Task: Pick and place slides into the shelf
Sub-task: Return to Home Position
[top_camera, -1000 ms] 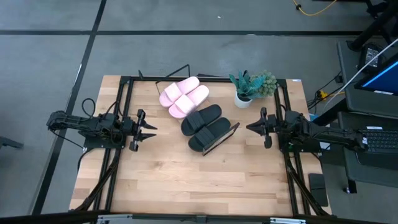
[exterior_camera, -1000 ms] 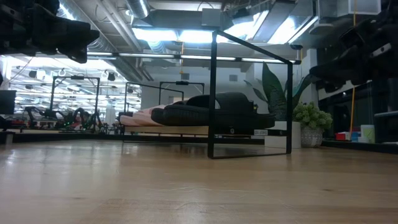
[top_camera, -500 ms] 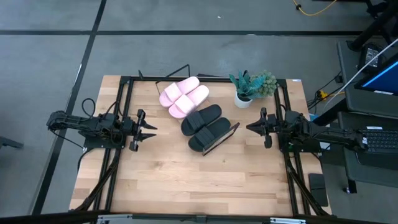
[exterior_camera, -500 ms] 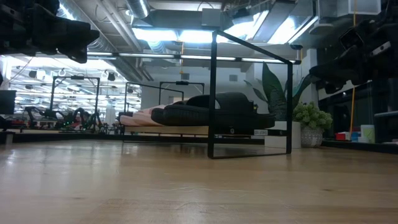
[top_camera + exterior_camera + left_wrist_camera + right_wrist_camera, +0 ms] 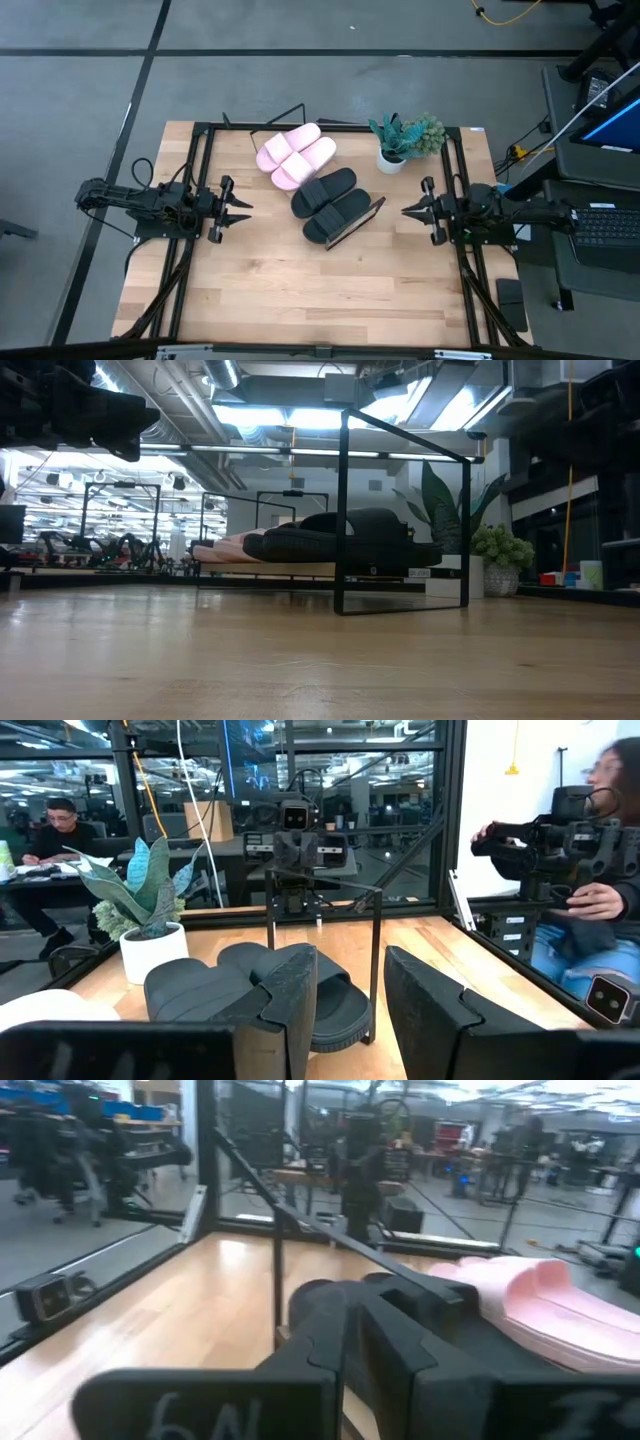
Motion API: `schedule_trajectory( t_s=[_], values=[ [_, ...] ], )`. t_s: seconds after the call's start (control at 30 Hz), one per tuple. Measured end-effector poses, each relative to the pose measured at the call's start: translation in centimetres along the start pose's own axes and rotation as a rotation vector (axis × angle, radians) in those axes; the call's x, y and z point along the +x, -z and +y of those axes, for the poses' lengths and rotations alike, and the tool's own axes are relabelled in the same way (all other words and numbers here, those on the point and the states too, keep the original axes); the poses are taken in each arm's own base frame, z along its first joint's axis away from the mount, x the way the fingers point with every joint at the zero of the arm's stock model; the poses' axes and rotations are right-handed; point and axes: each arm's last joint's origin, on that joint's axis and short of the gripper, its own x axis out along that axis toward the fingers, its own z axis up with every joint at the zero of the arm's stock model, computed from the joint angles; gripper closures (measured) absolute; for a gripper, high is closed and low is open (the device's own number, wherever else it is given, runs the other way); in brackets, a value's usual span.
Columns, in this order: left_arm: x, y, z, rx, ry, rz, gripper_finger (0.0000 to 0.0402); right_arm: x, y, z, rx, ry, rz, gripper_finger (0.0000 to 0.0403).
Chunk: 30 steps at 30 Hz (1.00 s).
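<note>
All the slides lie on the slanted shelf (image 5: pixel 366 221) at mid-table. The pink pair (image 5: pixel 295 155) sits toward the far edge, and the black pair (image 5: pixel 335 205) sits nearer. In the low view they rest on the wooden board (image 5: pixel 300 569) inside the black wire frame (image 5: pixel 342 510). My left gripper (image 5: pixel 240 207) hovers open to the left of the shelf and points at it. My right gripper (image 5: pixel 408 211) hovers to the right of the shelf, shut and holding nothing. The black slides (image 5: pixel 250 990) show past the left gripper (image 5: pixel 350 970), and a pink slide (image 5: pixel 560 1305) shows past the right gripper (image 5: pixel 352 1315).
A small potted plant (image 5: pixel 405 140) stands at the far right of the table, close to the right arm. Black rails (image 5: pixel 190 180) run along both table sides. Bare wood (image 5: pixel 320 290) stretches toward the near edge. People (image 5: pixel 600 890) sit beyond the table.
My right gripper has drawn back a little toward the table's right edge and slightly toward the near edge, away from the shelf. The slides and the left arm have kept still.
</note>
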Motion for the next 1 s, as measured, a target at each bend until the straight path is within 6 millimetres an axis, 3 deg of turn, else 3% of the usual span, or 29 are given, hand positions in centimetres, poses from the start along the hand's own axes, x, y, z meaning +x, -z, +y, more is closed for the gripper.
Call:
schedule_trajectory(
  t_s=[1.0],
  values=[
    [0.0, 0.0, 0.0, 0.001, 0.0, 0.0, 0.029, 0.07, 0.06, 0.71, 0.027, -0.023, 0.009, 0.0369]
  ],
)
